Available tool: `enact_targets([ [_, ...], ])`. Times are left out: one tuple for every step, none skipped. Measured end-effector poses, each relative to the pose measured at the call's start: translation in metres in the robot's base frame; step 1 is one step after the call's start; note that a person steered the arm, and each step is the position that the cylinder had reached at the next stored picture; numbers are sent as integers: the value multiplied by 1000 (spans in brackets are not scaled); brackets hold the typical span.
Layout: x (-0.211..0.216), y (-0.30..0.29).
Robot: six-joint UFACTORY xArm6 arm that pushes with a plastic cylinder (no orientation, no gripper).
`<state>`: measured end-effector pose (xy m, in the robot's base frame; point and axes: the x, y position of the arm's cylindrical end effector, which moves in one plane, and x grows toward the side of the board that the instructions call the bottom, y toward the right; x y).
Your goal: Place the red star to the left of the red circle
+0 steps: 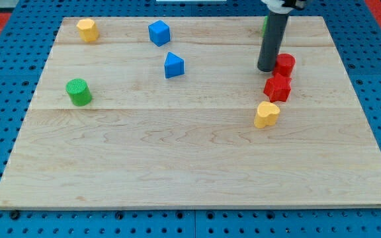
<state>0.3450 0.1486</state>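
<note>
Pale wooden board (197, 165) lay over blue pegboard. On it the red star (277, 87) sat just below the red circle (284, 65), nearly touching. My tip (267, 69), a bare rod with no claw to open or close, stood against the circle's left side. A yellow block (266, 114) lay just below the star. The approach seemed unfinished; next I judged the tip should go round to the star's right and push it leftward and up.

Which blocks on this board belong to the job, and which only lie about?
Job: red star block; red circle block; my tip, at the circle's left.

Lying about: yellow heart block; yellow block; blue cube; blue triangular block; green cylinder.
</note>
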Motion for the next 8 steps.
enact_targets([
  [-1,19],
  [13,48],
  [27,54],
  [37,63],
  [39,66],
  [47,66],
  [49,65],
  [49,-11],
])
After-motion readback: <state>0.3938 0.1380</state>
